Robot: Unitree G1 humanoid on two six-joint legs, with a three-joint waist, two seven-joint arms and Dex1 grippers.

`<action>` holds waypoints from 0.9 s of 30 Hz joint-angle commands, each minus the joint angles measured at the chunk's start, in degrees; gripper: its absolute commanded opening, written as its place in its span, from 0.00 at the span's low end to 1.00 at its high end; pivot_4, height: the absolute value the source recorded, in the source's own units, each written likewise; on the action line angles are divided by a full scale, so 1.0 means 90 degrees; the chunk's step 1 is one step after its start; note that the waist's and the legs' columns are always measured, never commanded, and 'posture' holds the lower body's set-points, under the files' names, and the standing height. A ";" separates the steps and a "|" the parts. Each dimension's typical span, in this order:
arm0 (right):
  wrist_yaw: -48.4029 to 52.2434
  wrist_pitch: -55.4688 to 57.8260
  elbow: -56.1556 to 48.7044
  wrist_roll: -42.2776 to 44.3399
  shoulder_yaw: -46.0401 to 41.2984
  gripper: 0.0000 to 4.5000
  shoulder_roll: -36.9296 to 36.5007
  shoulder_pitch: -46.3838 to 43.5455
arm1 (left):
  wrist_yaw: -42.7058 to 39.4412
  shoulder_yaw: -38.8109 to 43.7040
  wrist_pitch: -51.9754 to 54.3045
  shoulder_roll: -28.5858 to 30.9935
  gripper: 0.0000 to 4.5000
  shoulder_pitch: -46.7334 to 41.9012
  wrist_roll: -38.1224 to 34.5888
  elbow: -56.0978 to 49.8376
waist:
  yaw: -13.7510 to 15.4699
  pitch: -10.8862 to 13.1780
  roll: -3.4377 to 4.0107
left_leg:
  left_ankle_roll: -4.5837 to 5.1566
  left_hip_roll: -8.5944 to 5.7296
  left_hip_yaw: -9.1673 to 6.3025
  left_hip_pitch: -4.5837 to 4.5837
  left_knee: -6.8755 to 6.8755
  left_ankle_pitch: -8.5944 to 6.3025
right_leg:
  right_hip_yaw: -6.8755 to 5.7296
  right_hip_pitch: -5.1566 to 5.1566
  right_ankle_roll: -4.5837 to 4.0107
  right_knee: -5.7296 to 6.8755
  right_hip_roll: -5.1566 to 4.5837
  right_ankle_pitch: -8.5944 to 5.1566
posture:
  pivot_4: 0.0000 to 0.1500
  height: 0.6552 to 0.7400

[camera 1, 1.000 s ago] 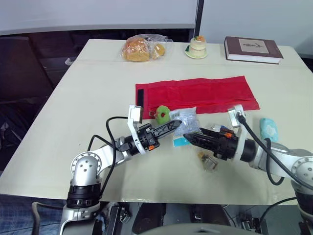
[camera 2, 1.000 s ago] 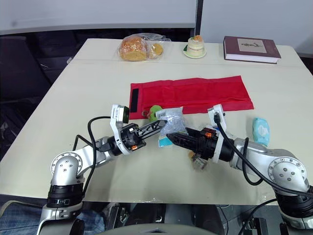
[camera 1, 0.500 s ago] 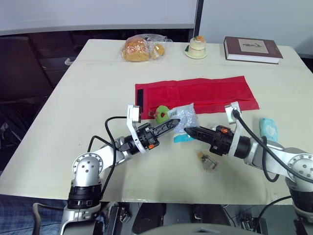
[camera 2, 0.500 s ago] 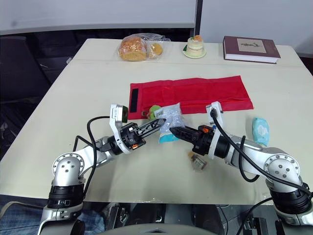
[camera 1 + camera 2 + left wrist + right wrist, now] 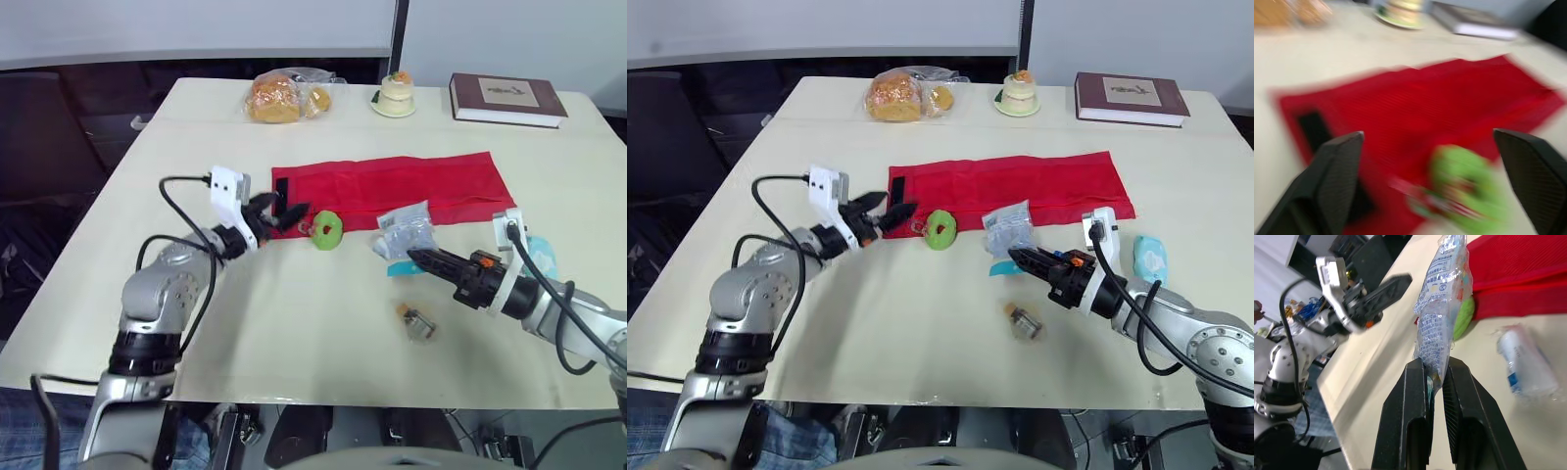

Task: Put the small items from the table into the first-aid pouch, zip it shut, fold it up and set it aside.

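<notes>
left of centre, the left gripper [image 5: 282,212] is being held spread at the left end of the red pouch [image 5: 421,181], lying flat mid-frame. right of centre, a clear packet [image 5: 405,227] is being pinched by the right gripper [image 5: 415,258] just below the pouch; filling is judged in hand, and an opened pouch mouth is being called for next.
</notes>
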 commanded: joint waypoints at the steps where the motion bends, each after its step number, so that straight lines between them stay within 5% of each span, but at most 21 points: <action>1: 0.0156 -0.0194 -0.0164 -0.0208 -0.0198 0.00 0.0084 -0.0056 | -0.0567 -0.0676 -0.0988 0.0323 0.99 -0.0341 0.1423 0.0745 | -0.0002 0.0001 -0.0001 | 0.0001 0.0000 0.0001 -0.0002 0.0000 -0.0001 | 0.0000 -0.0002 0.0002 -0.0002 0.0000 0.0000 | 1.00 1.00; 8: 0.0203 -0.0270 -0.0158 -0.0593 -0.0174 0.00 0.0229 -0.0036 | -0.1359 -0.1428 -0.2471 0.0290 0.99 -0.1295 0.2956 0.2629 | 0.0019 0.0003 -0.0005 | 0.0000 0.0002 -0.0023 -0.0063 0.0005 0.0000 | -0.0026 -0.0051 0.0013 -0.0003 -0.0002 0.0007 | 1.00 1.00; 27: 0.0160 -0.0331 -0.0193 -0.0974 -0.0240 0.00 0.0471 -0.0044 | -0.1984 -0.1715 -0.4343 -0.0685 0.94 -0.2467 0.4377 0.4588 | 0.0021 0.0003 -0.0007 | 0.0004 -0.0003 -0.0022 -0.0081 0.0019 -0.0001 | -0.0028 -0.0064 0.0035 0.0003 -0.0007 0.0020 | 1.00 1.00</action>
